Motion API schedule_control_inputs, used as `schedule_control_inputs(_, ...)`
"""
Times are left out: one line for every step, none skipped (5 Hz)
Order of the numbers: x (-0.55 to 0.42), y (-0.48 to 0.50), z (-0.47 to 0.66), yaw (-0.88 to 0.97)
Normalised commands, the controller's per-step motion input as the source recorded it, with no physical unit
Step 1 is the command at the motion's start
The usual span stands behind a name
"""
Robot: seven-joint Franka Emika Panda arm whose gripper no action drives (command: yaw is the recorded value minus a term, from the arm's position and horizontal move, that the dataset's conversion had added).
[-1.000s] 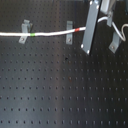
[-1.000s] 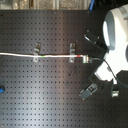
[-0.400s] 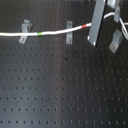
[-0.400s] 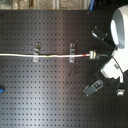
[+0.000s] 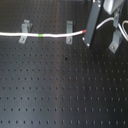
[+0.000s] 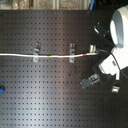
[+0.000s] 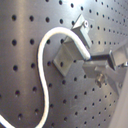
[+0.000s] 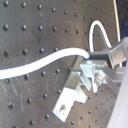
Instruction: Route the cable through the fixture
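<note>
Pincer (image 5: 88,36) low over board, closed on cable (image 5: 50,35) partway along.

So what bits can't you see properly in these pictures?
- Claw: first exterior view, top edge cuts off the arm; whether it pinches the long thin white cable is too blurry to tell.
- Cable's far end: leaves both exterior views' left edge.
- Small blue thing: second exterior view, cut by left edge.

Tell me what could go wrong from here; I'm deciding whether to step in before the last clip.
1. The gripper holds the cable partway along, near the red band, so a slip could drop it short of the third fixture.
2. The cable already runs by two clips; pulling sideways may lift it out of them.
3. The cable's slack tail loops close to the third fixture and could snag there.
</note>
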Motion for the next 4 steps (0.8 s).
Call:
schedule_control_inputs(0.019, 0.106, -0.08, 0.49)
schedule_control_inputs(-0.002, 0.004, 0.04, 0.39)
schedule_control_inputs(-0.11, -0.141, 0.23, 0.0)
schedule_control_inputs(-0.125, -0.144, 0.18, 0.0)
